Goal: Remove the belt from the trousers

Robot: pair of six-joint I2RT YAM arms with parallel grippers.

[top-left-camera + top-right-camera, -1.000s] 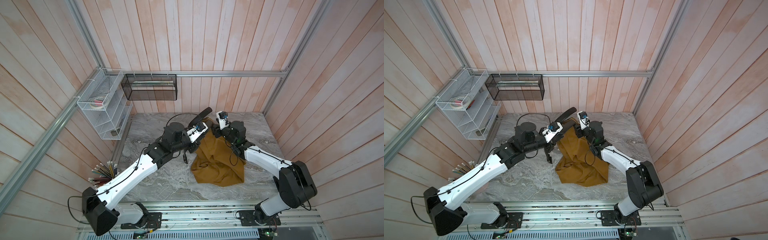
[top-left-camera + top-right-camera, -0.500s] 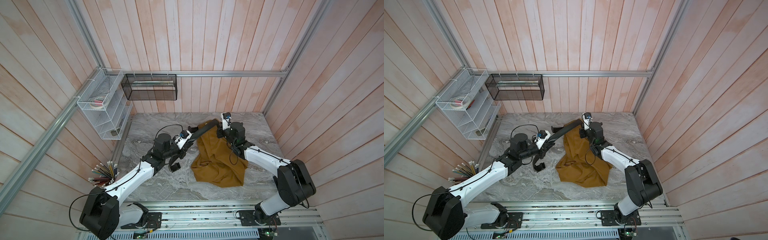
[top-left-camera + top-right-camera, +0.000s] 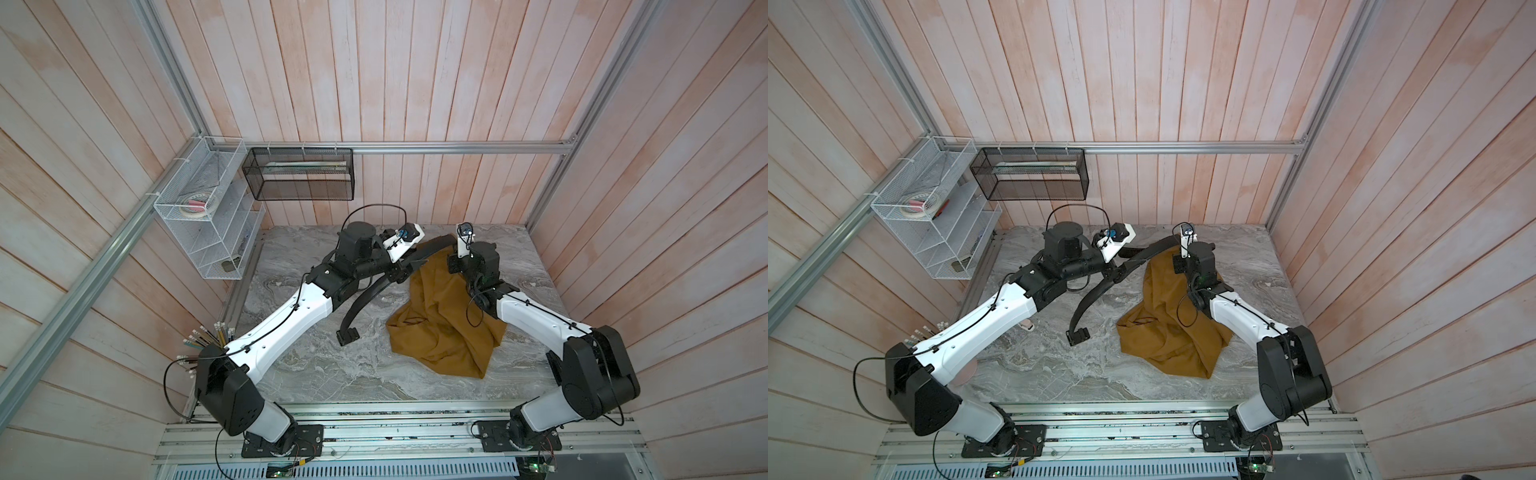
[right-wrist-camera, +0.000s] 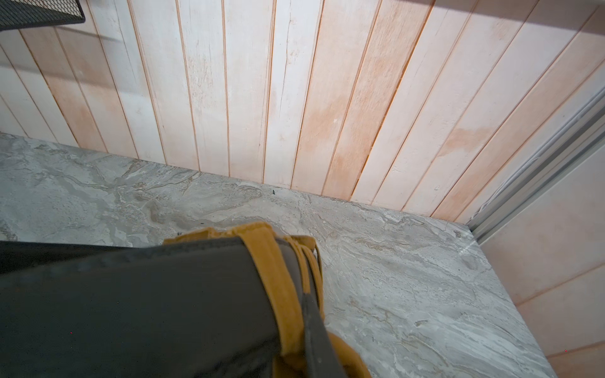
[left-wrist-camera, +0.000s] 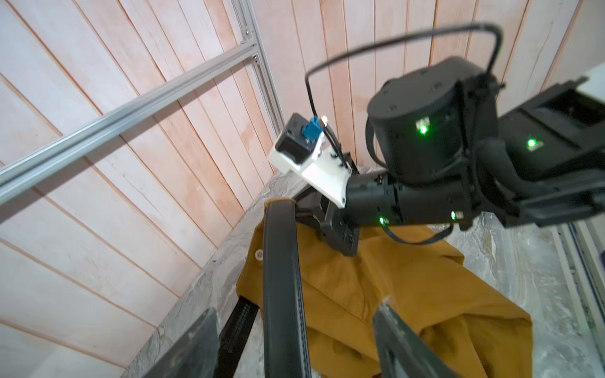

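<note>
Seen from above, the black belt point(image 3: 365, 297) arcs from the mustard trousers point(image 3: 444, 328), right of centre, down to its buckle point(image 3: 348, 334) on the tabletop point(image 3: 316, 374) at mid-frame. Its upper end is threaded through one loop point(image 4: 278, 288) (the pull-out looks nearly done). The left pincer point(image 5: 294, 311) is spread with the belt lying loose between its fingers, and the right pincer point(image 3: 454, 266), just right of top centre, is pressed together on the waist. The next move likely calls for the left to close on the belt and draw it toward the frame's left while the right pins the cloth.

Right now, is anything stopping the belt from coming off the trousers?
Yes. A loop on the trousers goes around the belt at the waist, so it must slide out of that.
</note>
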